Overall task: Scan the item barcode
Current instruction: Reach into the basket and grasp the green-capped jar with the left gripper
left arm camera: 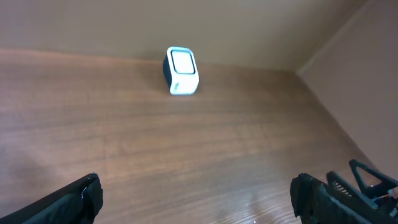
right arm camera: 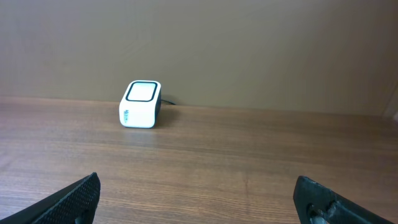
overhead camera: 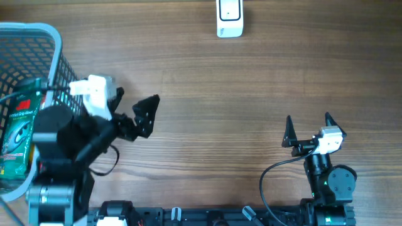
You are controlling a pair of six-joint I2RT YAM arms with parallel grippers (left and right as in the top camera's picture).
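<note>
The item, a green packet (overhead camera: 16, 135), lies inside the blue wire basket (overhead camera: 53, 47) at the left edge of the overhead view. The white barcode scanner (overhead camera: 229, 19) stands at the table's far edge, and is also seen in the left wrist view (left arm camera: 180, 70) and the right wrist view (right arm camera: 141, 104). My left gripper (overhead camera: 134, 103) hovers just right of the basket, open and empty (left arm camera: 196, 196). My right gripper (overhead camera: 309, 122) is at the near right, open with only bare wood between its fingers (right arm camera: 196, 196).
The wooden table (overhead camera: 220, 113) stretches between both arms and the scanner. A black cable (overhead camera: 270, 176) loops beside the right arm's base. In the left wrist view the right arm's fingers (left arm camera: 367, 180) show at the lower right.
</note>
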